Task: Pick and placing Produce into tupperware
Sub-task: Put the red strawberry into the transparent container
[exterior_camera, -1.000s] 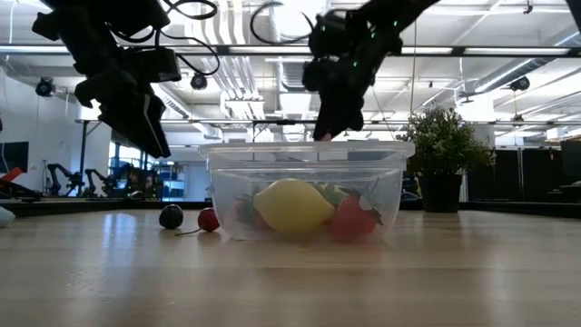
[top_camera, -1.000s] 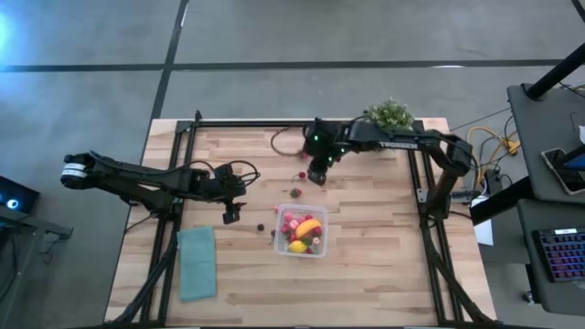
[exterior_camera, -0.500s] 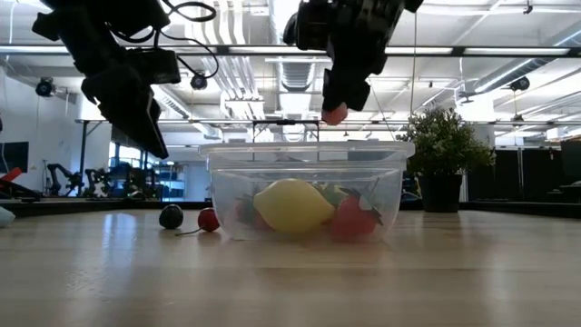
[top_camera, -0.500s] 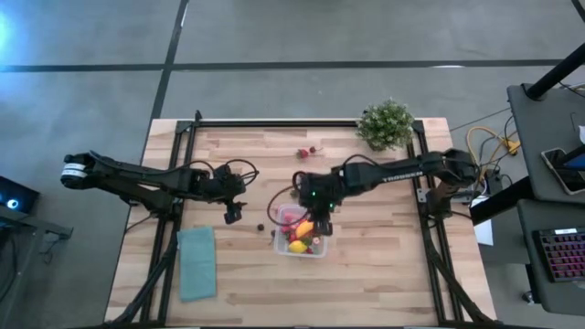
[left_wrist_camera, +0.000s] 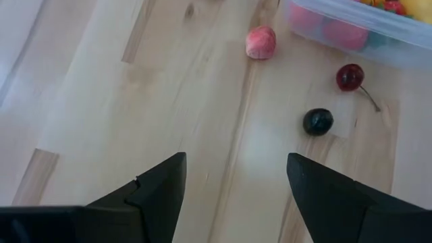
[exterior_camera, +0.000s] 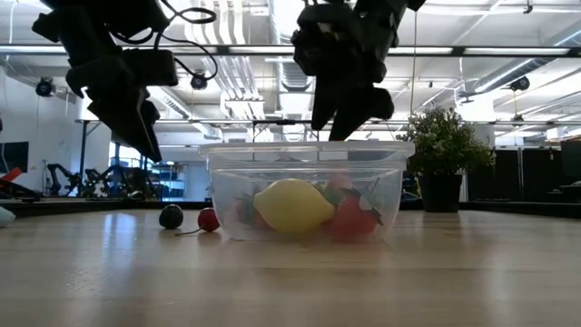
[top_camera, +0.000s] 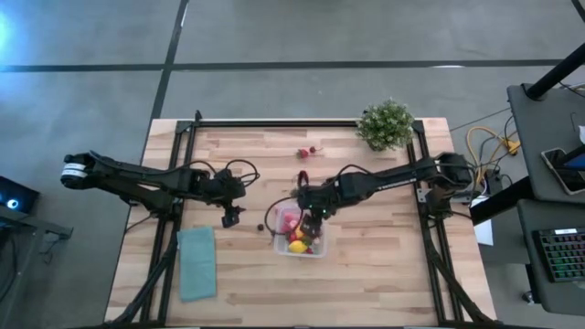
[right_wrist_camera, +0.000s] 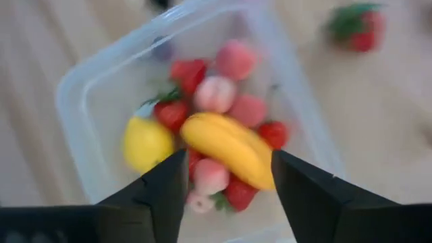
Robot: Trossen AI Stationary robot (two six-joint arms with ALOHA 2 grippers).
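On the left, the left gripper point(top_camera: 231, 219) hangs above the tabletop point(top_camera: 366, 274) with fingers point(left_wrist_camera: 158, 189) spread and empty; a dark berry point(left_wrist_camera: 317, 121) and red cherry point(left_wrist_camera: 349, 77) lie ahead. At centre, the tupperware point(top_camera: 278, 242) holds a lemon point(exterior_camera: 292, 205), banana point(right_wrist_camera: 229, 147) and berries. The right gripper point(top_camera: 312, 216) hovers over it, fingers point(right_wrist_camera: 162, 189) parted, holding nothing.
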